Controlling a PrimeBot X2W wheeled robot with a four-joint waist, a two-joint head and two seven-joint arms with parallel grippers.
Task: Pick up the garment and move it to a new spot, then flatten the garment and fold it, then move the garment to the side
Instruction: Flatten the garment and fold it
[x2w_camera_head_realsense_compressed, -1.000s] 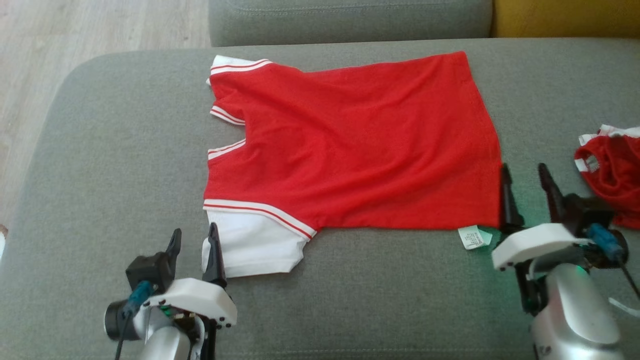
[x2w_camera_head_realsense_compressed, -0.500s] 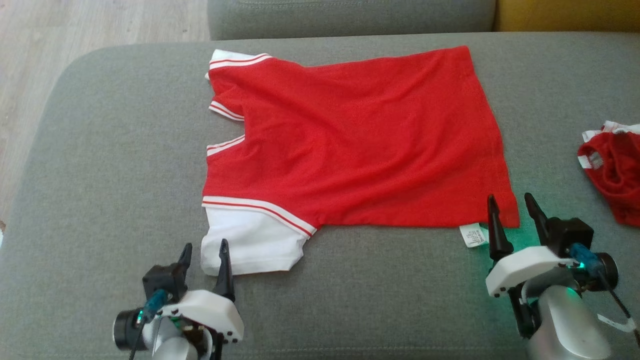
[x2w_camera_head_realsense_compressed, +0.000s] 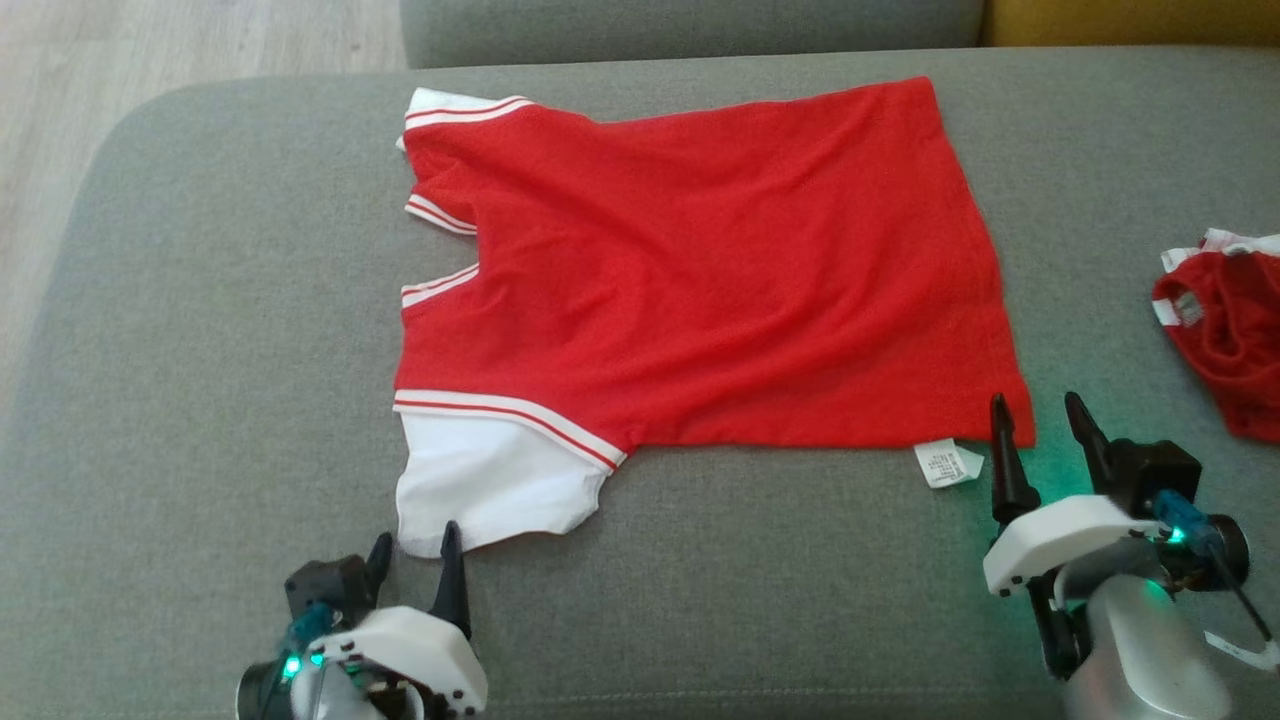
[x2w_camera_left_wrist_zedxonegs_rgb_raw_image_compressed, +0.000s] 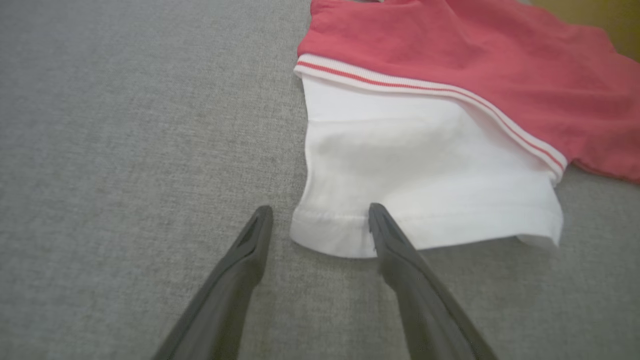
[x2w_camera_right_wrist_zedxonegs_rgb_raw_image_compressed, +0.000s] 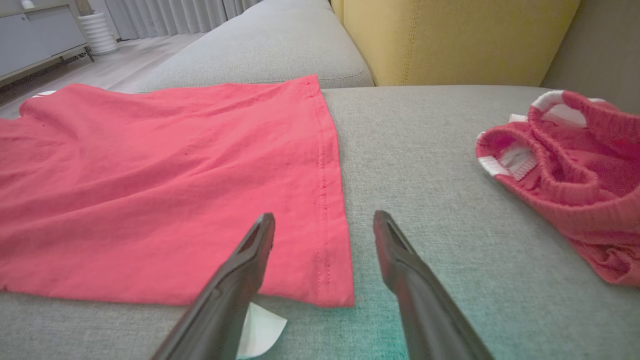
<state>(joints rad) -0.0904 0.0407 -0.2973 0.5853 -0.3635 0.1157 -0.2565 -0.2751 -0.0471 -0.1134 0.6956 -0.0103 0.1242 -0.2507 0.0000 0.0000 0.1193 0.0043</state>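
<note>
1. Fingers (x2w_camera_left_wrist_zedxonegs_rgb_raw_image_compressed: 242, 270) of the left gripper (x2w_camera_head_realsense_compressed: 415, 540) are spread wide and grasp nothing. Their tips sit at the lower corner of the white sleeve (x2w_camera_head_realsense_compressed: 490, 490); in the left wrist view one tip overlaps the sleeve hem and the other is over bare sofa (x2w_camera_head_realsense_compressed: 200, 350).
2. The right gripper (x2w_camera_head_realsense_compressed: 1035, 402) is also spread and empty. It straddles the near hem corner of the garment (x2w_camera_head_realsense_compressed: 700, 270), with one finger over red cloth and the other over the sofa.
3. The garment, a red shirt with white striped trim, lies spread nearly flat in the middle of the grey sofa seat, neckline toward the robot's left and hem toward its right.
4. A white care label (x2w_camera_head_realsense_compressed: 948, 463) pokes out from the near side seam, just beside the right gripper.
5. A second red garment (x2w_camera_head_realsense_compressed: 1225, 340) lies crumpled at the right, well apart from the shirt.
</note>
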